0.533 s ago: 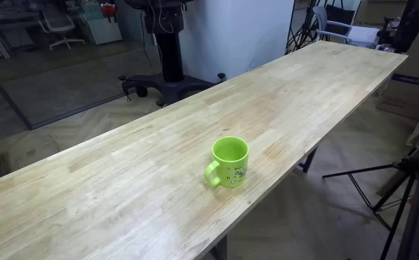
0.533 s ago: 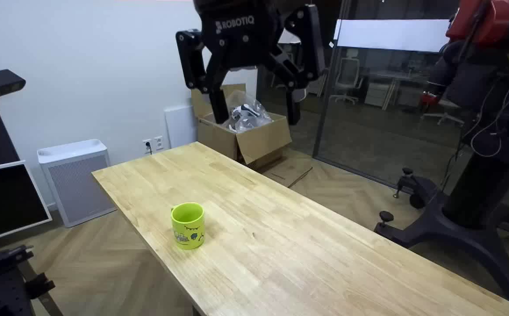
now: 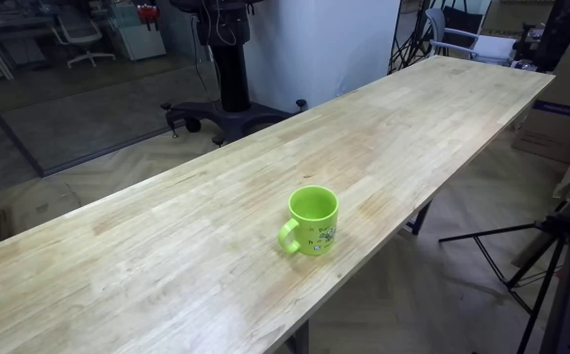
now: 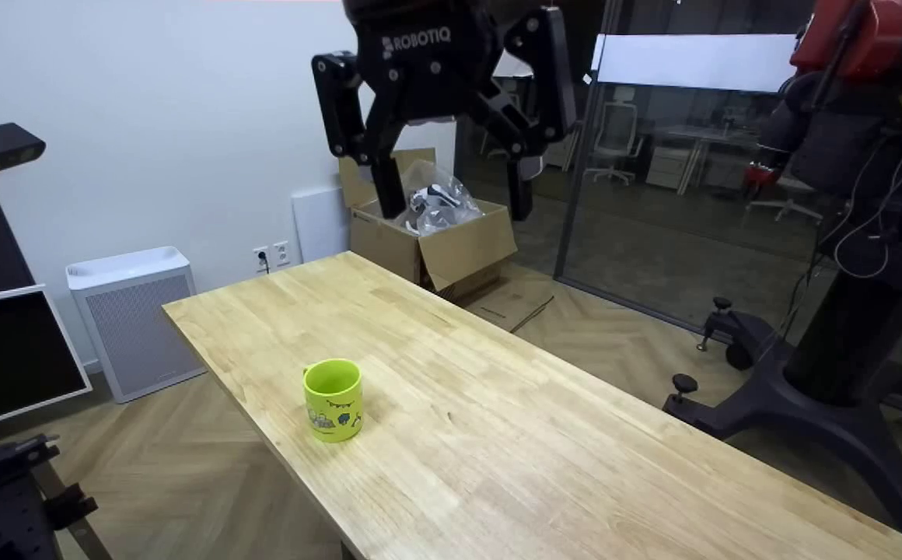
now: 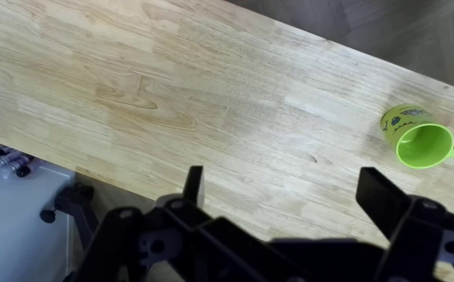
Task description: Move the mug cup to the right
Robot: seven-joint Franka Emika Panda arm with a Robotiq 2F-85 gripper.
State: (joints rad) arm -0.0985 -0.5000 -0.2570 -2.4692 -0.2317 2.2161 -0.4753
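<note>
On the pale counter (image 4: pixel 536 451) stands the green mug cup (image 4: pixel 333 406), lower left in an exterior view; fingers (image 4: pixel 388 188) spread wide, upper centre.

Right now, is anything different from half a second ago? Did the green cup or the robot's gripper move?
Nothing visibly changed: nothing moved, and nothing was taken hold of or let go. In both exterior views, the green mug stands upright in the same spot on the wooden table. In an exterior view, the gripper is still open in the same place, not touching the mug.
</note>
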